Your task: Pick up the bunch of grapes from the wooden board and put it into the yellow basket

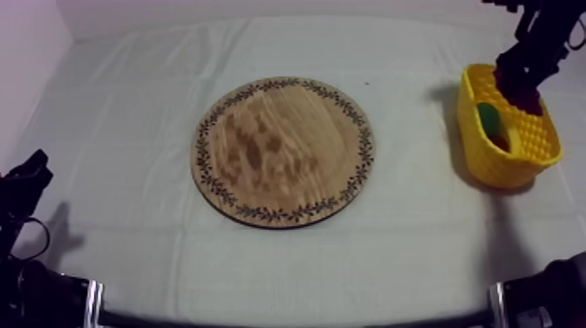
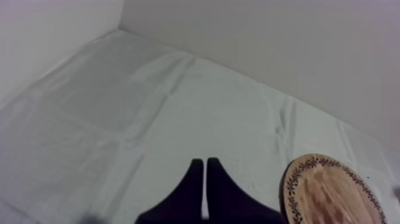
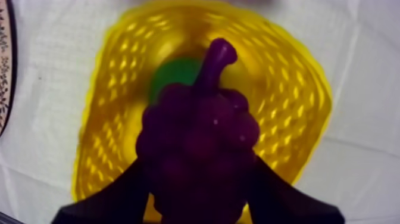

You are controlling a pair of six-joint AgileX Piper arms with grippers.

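Grey-white cloth is spread over the desk (image 1: pixel 131 113), and pale walls are seen behind it. A round wooden board with a patterned leaf rim (image 1: pixel 283 150) is noted at the centre, bare. A yellow perforated basket (image 1: pixel 488 161) is set at the right side, well apart from the board. A green toy fruit (image 3: pixel 172 74) is seen inside it; its kind is not determined.

Risks, as judged:
- As the bunch is released from this height, it may be bounced off the green fruit or the rim and lost onto the cloth.
- If the claw is lowered off-centre, the basket wall may be struck and the basket shoved or tipped.
- The bunch may be dragged up by one finger on opening.

Right claw (image 3: pixel 195 199): the fingers are opening to release the dark purple bunch of toy grapes (image 3: pixel 196 134). The bunch is directly above the basket mouth, being released. Contact with the basket cannot be told.

Left claw (image 2: pixel 205 176): the fingers are pressed together as a narrow wedge and nothing is held. It is parked low over the cloth, at the far left, well away from the board.
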